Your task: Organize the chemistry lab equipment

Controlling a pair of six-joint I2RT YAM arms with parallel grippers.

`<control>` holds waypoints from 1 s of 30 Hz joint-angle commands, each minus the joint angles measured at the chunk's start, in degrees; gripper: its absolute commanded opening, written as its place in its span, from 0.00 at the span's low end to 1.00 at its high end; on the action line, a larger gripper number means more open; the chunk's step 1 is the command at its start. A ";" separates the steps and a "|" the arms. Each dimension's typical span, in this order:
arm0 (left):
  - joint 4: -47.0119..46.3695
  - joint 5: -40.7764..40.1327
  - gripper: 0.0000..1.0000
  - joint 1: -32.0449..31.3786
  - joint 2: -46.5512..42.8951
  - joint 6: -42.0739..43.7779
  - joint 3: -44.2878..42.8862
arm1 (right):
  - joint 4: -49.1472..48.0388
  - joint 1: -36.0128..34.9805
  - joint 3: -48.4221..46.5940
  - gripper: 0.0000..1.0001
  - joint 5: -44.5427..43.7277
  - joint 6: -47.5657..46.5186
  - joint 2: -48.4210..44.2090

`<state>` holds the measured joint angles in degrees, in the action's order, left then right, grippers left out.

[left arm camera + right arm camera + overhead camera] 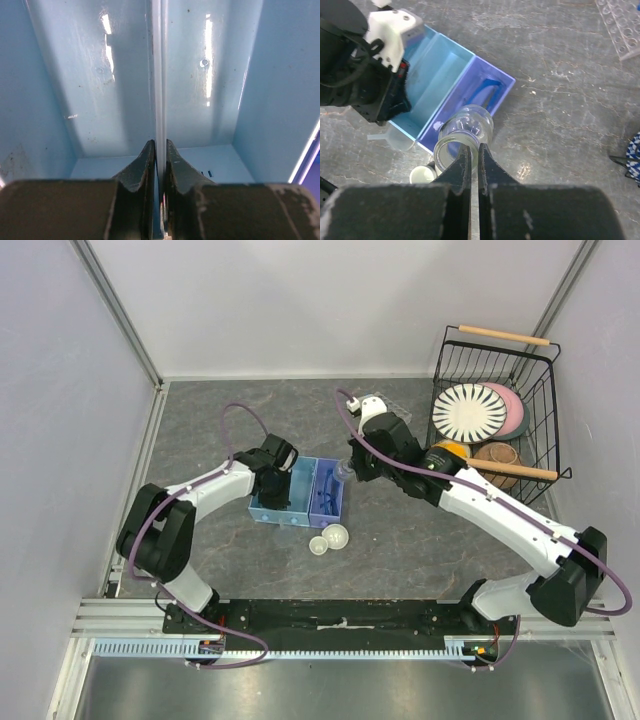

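Observation:
A two-part tray sits mid-table, with a light blue half (285, 490) and a purple half (328, 502). My left gripper (277, 472) is shut on the light blue half's thin white wall (160, 75); the left wrist view shows my gripper (160, 146) pinching it. My right gripper (474, 147) is shut on the rim of a small clear glass jar (466, 131), held over the purple half's corner (346, 474). Blue-framed safety glasses (487, 92) lie in the purple half. Two white round dishes (335, 536) (319, 546) sit in front of the tray. A clear tube rack (622, 25) shows at one corner. No blue-capped tubes show.
A black wire basket (545, 390) at the back right holds a striped plate (470, 412), a pink plate and bowls. A small translucent piece (390, 141) lies against the tray's edge. Grey walls enclose the table on three sides.

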<state>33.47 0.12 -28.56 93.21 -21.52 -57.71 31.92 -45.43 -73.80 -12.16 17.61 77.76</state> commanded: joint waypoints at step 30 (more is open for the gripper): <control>-8.07 8.76 0.24 -5.46 12.61 7.72 -16.82 | 2.09 -0.98 -6.71 0.00 -4.18 -3.37 1.78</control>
<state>31.59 4.08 -33.23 107.26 -16.16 -74.56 35.07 -46.30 -77.84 -15.14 14.87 81.17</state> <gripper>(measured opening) 0.194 0.022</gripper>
